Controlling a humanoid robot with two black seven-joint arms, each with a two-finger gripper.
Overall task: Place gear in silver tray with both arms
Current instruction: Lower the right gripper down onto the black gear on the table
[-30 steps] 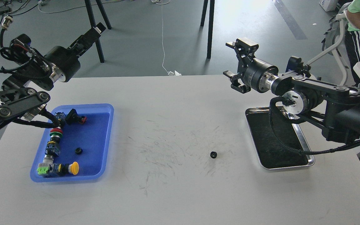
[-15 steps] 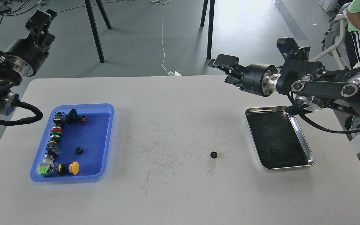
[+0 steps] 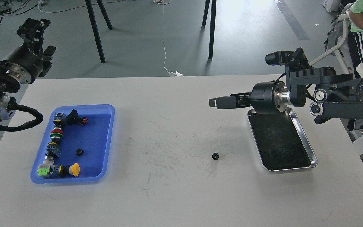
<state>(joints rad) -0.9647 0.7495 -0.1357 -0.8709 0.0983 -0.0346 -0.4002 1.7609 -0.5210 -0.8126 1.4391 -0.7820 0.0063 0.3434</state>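
The small black gear (image 3: 215,155) lies loose on the bench (image 3: 175,195), just left of the silver tray (image 3: 307,148). My right gripper (image 3: 214,103) hangs above and behind it, clearly nearer; edge-on, I cannot tell its fingers' state. My left gripper (image 3: 31,28), far off, looks spread and empty.

A blue plastic tray (image 3: 107,138) on the white table (image 3: 169,195) holds coloured push-button switches (image 3: 55,142).

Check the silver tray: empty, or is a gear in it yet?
Empty. The silver tray shows only its dark bare inside; one gear lies on the table left of it.
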